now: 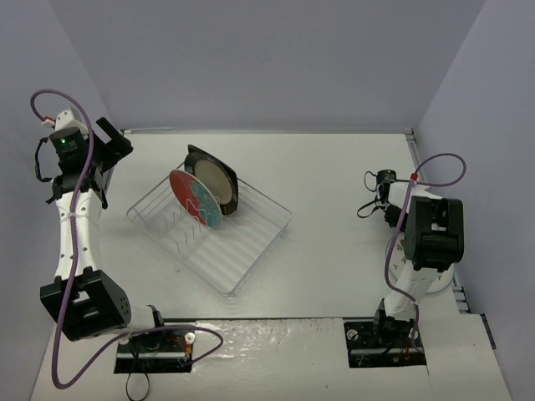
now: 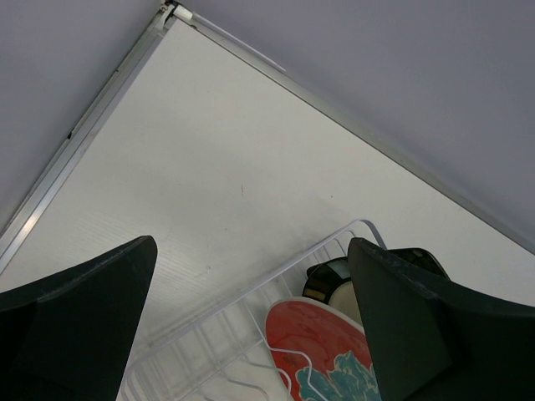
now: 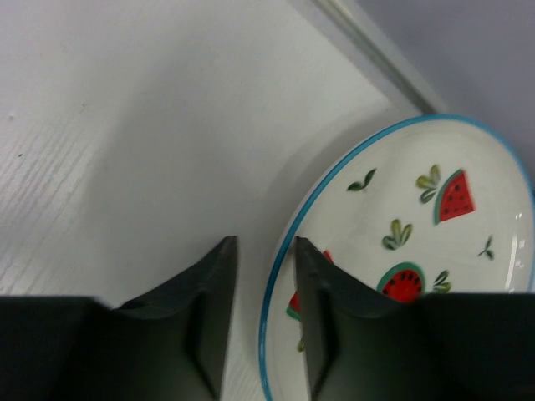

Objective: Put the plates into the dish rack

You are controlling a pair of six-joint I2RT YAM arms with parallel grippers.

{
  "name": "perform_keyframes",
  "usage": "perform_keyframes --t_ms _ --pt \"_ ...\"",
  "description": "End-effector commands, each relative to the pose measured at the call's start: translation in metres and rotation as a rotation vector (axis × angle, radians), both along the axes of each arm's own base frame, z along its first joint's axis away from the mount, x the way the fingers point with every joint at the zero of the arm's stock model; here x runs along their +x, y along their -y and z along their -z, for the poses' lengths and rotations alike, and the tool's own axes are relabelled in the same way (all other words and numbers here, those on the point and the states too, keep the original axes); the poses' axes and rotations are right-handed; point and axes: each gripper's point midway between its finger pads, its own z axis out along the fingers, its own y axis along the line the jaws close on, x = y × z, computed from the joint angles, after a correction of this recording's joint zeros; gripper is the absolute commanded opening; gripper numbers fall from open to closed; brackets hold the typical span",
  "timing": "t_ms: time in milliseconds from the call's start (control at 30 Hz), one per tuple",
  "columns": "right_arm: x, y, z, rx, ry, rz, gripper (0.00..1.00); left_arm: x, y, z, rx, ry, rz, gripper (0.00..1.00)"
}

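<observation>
From above, the rack (image 1: 259,242) sits slantwise on the left half of the counter (image 1: 334,167). Two plates stand in its far end: the red plate (image 1: 188,194), then the black plate (image 1: 232,190) with a beige centre. The left gripper (image 1: 115,140) hangs by the far left corner, and the right gripper (image 1: 378,194) is near the right edge. The left wrist view shows the left gripper (image 2: 251,251) spread wide and holding nothing, to the left of the rack (image 2: 334,238) and the red plate (image 2: 322,334). The right wrist view shows the white plate (image 3: 401,234) by the counter's edge, close to the wall (image 3: 468,42). Its blue rim lies in the thin gap of the right gripper (image 3: 266,246), and I cannot tell if it pinches.
</observation>
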Motion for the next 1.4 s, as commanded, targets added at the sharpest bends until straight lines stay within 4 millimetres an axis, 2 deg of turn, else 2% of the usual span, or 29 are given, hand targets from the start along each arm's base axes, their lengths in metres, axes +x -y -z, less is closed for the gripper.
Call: perform_keyframes --t_ms 0,100,167,200,367,500,633,900,1100,1267,1367 --pt "-0.033 -0.014 0.028 0.104 -0.108 0.044 0.25 0.009 0.001 -0.059 0.051 0.155 0.017 0.97" --pt "-0.035 -0.014 0.026 0.101 -0.104 0.047 0.16 0.008 -0.001 -0.065 0.064 0.166 0.011 0.97" --pt "-0.036 -0.015 0.023 0.100 -0.089 0.050 0.03 0.007 -0.002 -0.069 0.073 0.174 0.009 0.97" --pt "-0.035 -0.016 0.021 0.100 -0.080 0.047 0.00 0.007 -0.001 -0.070 0.075 0.176 0.010 0.97" --pt "-0.019 -0.027 0.004 0.088 -0.016 -0.002 0.00 0.006 -0.001 -0.072 0.075 0.189 0.013 0.97" --pt "0.006 -0.052 -0.010 0.068 0.041 -0.103 0.00 0.006 0.003 -0.072 0.065 0.197 0.026 0.97" --pt "0.033 -0.085 -0.034 0.010 0.109 -0.240 0.00 0.004 0.004 -0.071 0.063 0.198 0.027 0.97" --pt "0.064 -0.152 -0.072 -0.072 0.276 -0.477 0.00 0.004 0.007 -0.070 0.048 0.206 0.037 0.97" --pt "0.068 -0.206 -0.089 -0.090 0.356 -0.680 0.00 0.007 0.013 -0.065 0.026 0.207 0.063 0.97" --pt "0.064 -0.236 -0.102 -0.129 0.379 -0.801 0.00 0.009 0.025 -0.063 0.024 0.204 0.100 0.97" --pt "0.059 -0.246 -0.110 -0.183 0.366 -0.852 0.00 0.013 0.043 -0.063 0.035 0.204 0.151 0.97"
